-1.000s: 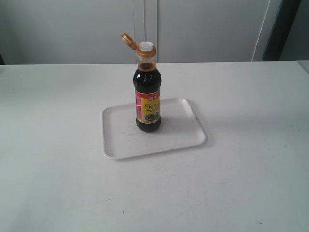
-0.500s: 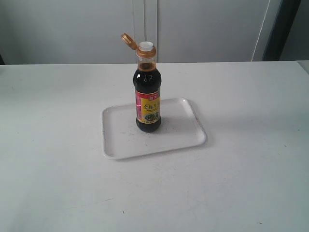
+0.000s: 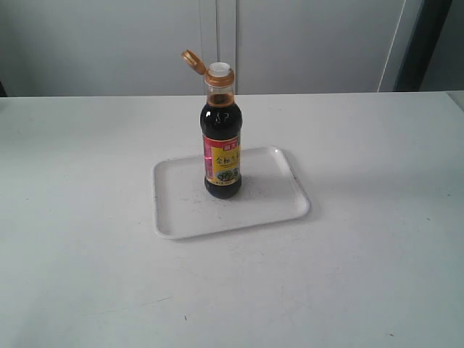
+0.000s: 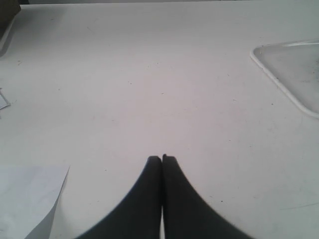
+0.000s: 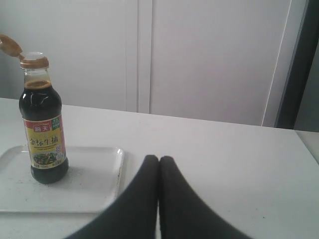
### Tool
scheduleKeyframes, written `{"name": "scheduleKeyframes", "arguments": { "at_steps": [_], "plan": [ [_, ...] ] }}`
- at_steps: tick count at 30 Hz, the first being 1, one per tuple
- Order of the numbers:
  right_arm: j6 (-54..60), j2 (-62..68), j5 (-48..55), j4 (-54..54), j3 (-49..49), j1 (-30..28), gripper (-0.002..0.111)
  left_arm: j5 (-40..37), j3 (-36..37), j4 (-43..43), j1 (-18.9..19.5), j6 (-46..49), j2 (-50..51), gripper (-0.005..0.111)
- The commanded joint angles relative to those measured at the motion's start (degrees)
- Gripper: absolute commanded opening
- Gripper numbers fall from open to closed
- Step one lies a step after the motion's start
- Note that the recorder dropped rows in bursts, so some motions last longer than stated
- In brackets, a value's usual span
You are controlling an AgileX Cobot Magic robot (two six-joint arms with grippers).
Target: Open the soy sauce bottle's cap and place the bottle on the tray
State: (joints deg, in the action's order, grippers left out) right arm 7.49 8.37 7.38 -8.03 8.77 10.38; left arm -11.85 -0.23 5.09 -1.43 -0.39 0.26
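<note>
Now | soy sauce bottle [image 3: 222,145] upright on tray [image 3: 268,199] | cap [image 3: 192,61] flipped open | both hands closed, empty

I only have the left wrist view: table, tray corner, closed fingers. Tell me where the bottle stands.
Observer: The soy sauce bottle stands upright on the tray, near its middle.
Operator: Report the cap.
Observer: The cap is flipped open, hanging back from its collar, with the white spout showing.
Operator: Give me the other gripper.
Observer: The right gripper is shut and empty, off to one side of the tray and clear of the bottle.
</note>
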Motion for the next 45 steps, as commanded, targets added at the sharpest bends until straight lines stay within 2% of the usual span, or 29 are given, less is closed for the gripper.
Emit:
{"name": "scheduleKeyframes", "arguments": {
  "at_steps": [1, 14, 18, 21, 27, 39, 45],
  "plan": [
    [-0.12, -0.35, -0.18, 0.09, -0.23, -0.2, 0.0, -0.08, 0.23, 0.49, 0.03, -0.17, -0.26, 0.0],
    [-0.12, -0.35, -0.18, 0.09, -0.23, -0.2, 0.0, -0.09, 0.23, 0.49, 0.03, 0.07, -0.26, 0.0],
    [-3.34, -0.65, -0.04, 4.08, -0.23, -0.2, 0.0, -0.09, 0.23, 0.49, 0.03, 0.07, -0.26, 0.0],
    [-7.49, -2.03, 2.17, 6.71, -0.23, -0.2, 0.0, -0.09, 0.23, 0.49, 0.03, 0.07, -0.26, 0.0],
    [-7.49, -6.37, 6.91, 6.71, -0.34, -0.2, 0.0, -0.09, 0.23, 0.49, 0.03, 0.07, -0.26, 0.0],
    [-7.49, -8.37, 4.76, 6.6, -8.75, -0.2, 0.0, -0.09, 0.23, 0.39, 0.03, 0.39, -0.26, 0.0],
    [-7.49, -8.37, 4.9, 6.6, -8.77, -0.2, 0.0, -0.09, 0.23, 0.39, 0.03, 0.39, -0.26, 0.0]
  ]
}}
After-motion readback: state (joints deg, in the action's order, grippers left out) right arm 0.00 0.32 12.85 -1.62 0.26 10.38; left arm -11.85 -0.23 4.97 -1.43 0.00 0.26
